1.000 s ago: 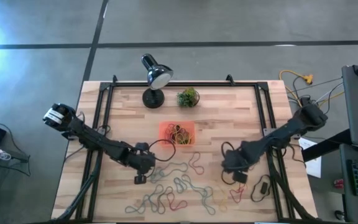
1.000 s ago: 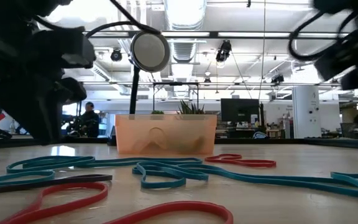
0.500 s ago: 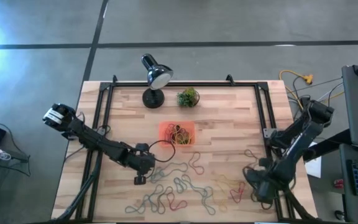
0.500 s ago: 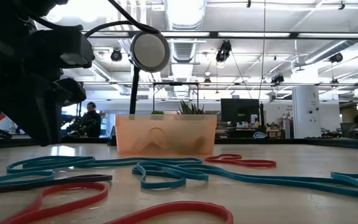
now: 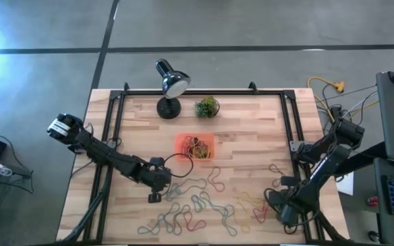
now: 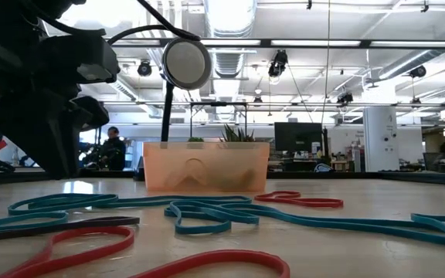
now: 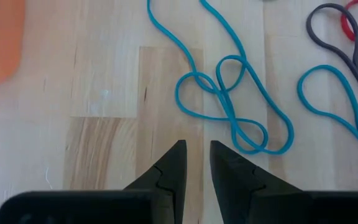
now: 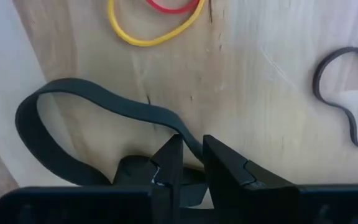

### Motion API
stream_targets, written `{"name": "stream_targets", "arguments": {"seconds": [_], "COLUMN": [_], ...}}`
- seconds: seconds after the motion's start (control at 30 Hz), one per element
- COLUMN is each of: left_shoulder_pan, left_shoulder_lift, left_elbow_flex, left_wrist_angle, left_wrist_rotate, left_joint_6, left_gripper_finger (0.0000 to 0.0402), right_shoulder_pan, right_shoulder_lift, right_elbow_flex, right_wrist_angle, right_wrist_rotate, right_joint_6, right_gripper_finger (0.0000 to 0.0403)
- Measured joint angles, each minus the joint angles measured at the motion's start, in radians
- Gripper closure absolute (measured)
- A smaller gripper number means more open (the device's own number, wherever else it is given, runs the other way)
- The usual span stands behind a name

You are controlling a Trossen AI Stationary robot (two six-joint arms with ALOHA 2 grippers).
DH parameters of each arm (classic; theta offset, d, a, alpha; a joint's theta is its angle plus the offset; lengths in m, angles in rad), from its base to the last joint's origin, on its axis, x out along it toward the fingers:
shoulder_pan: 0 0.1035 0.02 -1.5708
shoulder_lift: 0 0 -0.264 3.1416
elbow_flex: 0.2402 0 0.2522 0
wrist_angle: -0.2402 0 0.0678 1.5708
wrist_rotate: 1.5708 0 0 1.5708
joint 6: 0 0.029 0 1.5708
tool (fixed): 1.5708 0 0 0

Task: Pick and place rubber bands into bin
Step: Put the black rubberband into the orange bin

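The table (image 7: pixel 104 81) was pale, matt wood planks; the bin (image 6: pixel 205 165) looked translucent orange plastic; rubber bands (image 7: pixel 229 93) smooth

1. The bin (image 5: pixel 195 147), a shallow orange-red tray, sits upright near the middle of the desk (image 5: pixel 252 143), with a few tangled bands already inside.
2. The rubber bands (image 5: pixel 197 205), thin loops in teal, red, yellow and grey, lie flat and scattered across the desk's near half, some overlapping.
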Motion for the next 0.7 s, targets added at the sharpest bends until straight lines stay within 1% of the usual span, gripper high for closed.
{"name": "stream_targets", "arguments": {"seconds": [0.2, 0.33, 0.37, 0.53, 0.7], "left_shoulder_pan": [0.0, 0.0, 0.0, 0.0, 0.0], "left_shoulder_lift": [0.0, 0.0, 0.0, 0.0, 0.0], "left_elbow_flex": [0.0, 0.0, 0.0, 0.0, 0.0], "left_wrist_angle": [-0.001, -0.001, -0.001, -0.002, -0.002], "left_wrist_rotate": [0.0, 0.0, 0.0, 0.0, -0.001], "left_joint_6": [0.001, 0.001, 0.001, 0.001, 0.001], "left_gripper_finger": [0.0347, 0.0347, 0.0347, 0.0347, 0.0347], "right_shoulder_pan": [0.0, -0.001, -0.001, -0.005, -0.015], "right_shoulder_lift": [0.0, 0.0, 0.0, -0.005, -0.007], "right_elbow_flex": [-0.026, -0.028, -0.025, 0.036, 0.17], "right_wrist_angle": [0.001, 0.0, -0.005, -0.066, -0.211], "right_wrist_rotate": [0.0, 0.004, 0.009, 0.112, 0.241], "right_joint_6": [-0.004, 0.006, 0.007, 0.032, 0.021], "right_gripper_finger": [0.0349, 0.0385, 0.0389, 0.0394, 0.0394]}}
